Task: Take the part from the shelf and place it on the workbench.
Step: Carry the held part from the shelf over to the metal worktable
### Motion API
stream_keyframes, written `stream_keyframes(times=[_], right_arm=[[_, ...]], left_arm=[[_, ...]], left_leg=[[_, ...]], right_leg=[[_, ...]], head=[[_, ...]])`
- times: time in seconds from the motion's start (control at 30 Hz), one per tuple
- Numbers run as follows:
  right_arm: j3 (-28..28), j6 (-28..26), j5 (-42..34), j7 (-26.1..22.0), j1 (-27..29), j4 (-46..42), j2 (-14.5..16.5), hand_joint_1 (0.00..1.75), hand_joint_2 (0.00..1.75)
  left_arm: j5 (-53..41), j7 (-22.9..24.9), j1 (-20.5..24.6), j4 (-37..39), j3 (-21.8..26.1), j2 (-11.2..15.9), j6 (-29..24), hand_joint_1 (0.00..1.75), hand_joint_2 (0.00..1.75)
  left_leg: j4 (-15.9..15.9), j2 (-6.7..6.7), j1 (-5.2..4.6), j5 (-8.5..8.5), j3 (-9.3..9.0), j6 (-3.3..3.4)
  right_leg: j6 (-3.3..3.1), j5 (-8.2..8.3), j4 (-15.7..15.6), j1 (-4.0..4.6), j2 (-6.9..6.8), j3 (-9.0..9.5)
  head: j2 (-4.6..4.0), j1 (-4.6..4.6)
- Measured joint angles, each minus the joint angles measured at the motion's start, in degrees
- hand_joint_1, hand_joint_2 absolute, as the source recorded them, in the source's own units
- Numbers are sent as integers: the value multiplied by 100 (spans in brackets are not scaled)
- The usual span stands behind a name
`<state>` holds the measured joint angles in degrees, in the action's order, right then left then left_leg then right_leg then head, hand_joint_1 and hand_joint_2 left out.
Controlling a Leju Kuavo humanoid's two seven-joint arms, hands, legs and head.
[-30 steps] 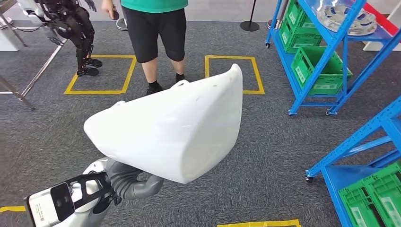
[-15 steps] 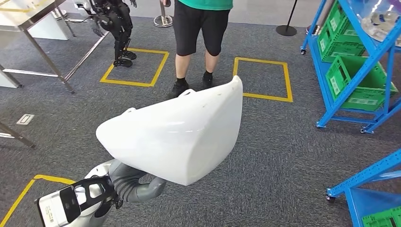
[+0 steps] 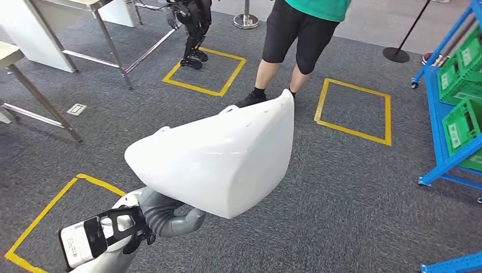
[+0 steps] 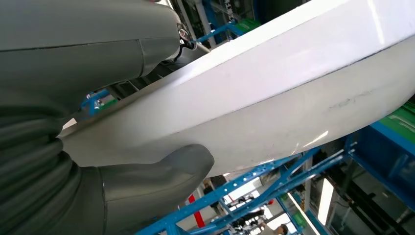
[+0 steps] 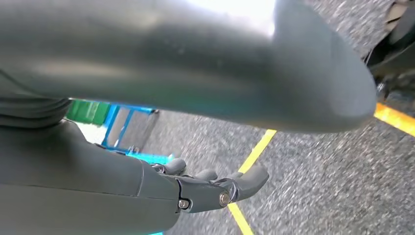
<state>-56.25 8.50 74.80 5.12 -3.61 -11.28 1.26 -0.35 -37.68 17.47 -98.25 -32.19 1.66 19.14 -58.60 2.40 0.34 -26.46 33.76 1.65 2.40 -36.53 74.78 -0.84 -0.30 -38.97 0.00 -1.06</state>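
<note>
This looks like a robot test hall or a workshop. The floor is grey carpet (image 3: 352,187) with yellow tape squares (image 3: 353,110) marked on it. Blue metal shelving (image 3: 449,114) holds green plastic crates (image 3: 463,122). Metal-legged tables (image 3: 108,28) stand at the far side, a second dark legged robot (image 3: 193,23) stands in one square, and a person (image 3: 295,40) stands nearby.

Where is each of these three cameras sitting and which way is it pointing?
Head view: high on the robot, looking forward and down at the white part carried over grey carpet, a person ahead; the left arm shows.
Left wrist view: behind the left hand, looking along the part's underside toward blue shelving; the thumb presses the part.
Right wrist view: behind the right hand, looking at the carpet and a yellow floor line.
Shared: head and left wrist views both show the white part.
</note>
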Motion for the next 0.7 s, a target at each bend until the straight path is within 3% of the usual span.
stream_keyframes(times=[0.03,0.07,0.13,0.2,0.27,0.3,0.37,0.4,0.43,0.5,0.53,0.57,0.63,0.7], right_arm=[[22,0,29,-20,7,0,-15,0,0],[45,0,57,-34,8,0,-35,0,0],[93,0,116,-26,6,0,-71,0,0],[135,0,165,5,6,0,-98,0,0],[179,2,198,-7,4,0,-120,0,0],[201,3,215,-37,1,-1,-132,0,0],[233,7,244,-122,4,-1,-149,0,0],[241,7,256,-148,12,-2,-157,0,0],[244,7,262,-165,26,-2,-164,0,0],[255,7,270,-180,44,-2,-173,0,0],[266,7,274,-199,43,-2,-176,0,0],[278,7,277,-226,35,-1,-175,0,0],[309,7,286,-286,17,0,-162,0,0],[337,7,296,-321,2,0,-143,0,0]], left_arm=[[0,34,-3,9,-17,-24,-4,175,175],[0,63,-6,12,-36,-51,-10,175,175],[-2,100,-13,7,-66,-104,-27,175,175],[-13,126,-23,-1,-89,-138,-52,175,175],[-25,140,-57,-19,-103,-142,-86,175,175],[-28,132,-84,-38,-106,-135,-103,175,175],[-40,98,-137,-84,-110,-110,-133,175,175],[-47,77,-168,-107,-113,-97,-142,175,175],[-52,61,-203,-124,-115,-83,-146,175,175],[-60,45,-286,-145,-119,-50,-148,175,175],[-70,43,-322,-156,-120,-33,-148,175,175],[-87,46,-347,-175,-121,-19,-148,175,175],[-131,67,-370,-254,-126,-2,-148,175,175],[-167,102,-379,-344,-130,5,-148,175,175]], left_leg=[[-11,93,0,3,4,-4],[-23,181,3,4,4,-13],[-47,335,4,4,16,-54],[-53,466,4,20,56,-129],[-23,581,14,53,96,-215],[-34,536,16,41,113,-244],[-324,209,3,-168,254,-288],[-649,3,1,-365,395,-303],[-1049,-121,1,-573,577,-323],[-1640,-181,7,-786,838,-349],[-1638,-194,7,-731,821,-351],[-1399,-228,5,-580,681,-345],[-588,-490,-21,-246,226,-288],[-108,-703,-54,-117,-20,-199]], right_leg=[[-5,109,-54,-2,15,6],[-13,312,-338,-9,46,127],[-24,690,-1146,-34,298,485],[-50,809,-1566,-37,491,659],[-118,813,-1596,-26,402,662],[-162,828,-1614,-28,331,667],[-257,849,-1653,-34,170,677],[-288,846,-1659,-19,84,678],[-309,839,-1659,-5,-4,678],[-322,830,-1656,15,-191,678],[-322,824,-1653,22,-280,682],[-317,816,-1650,26,-364,690],[-285,784,-1634,46,-505,722],[-227,750,-1620,70,-621,757]], head=[[0,4],[0,9],[0,18],[0,21],[0,21],[0,19],[0,-17],[0,-36],[0,-55],[0,-61],[0,-62],[0,-63],[0,-65],[0,-58]])
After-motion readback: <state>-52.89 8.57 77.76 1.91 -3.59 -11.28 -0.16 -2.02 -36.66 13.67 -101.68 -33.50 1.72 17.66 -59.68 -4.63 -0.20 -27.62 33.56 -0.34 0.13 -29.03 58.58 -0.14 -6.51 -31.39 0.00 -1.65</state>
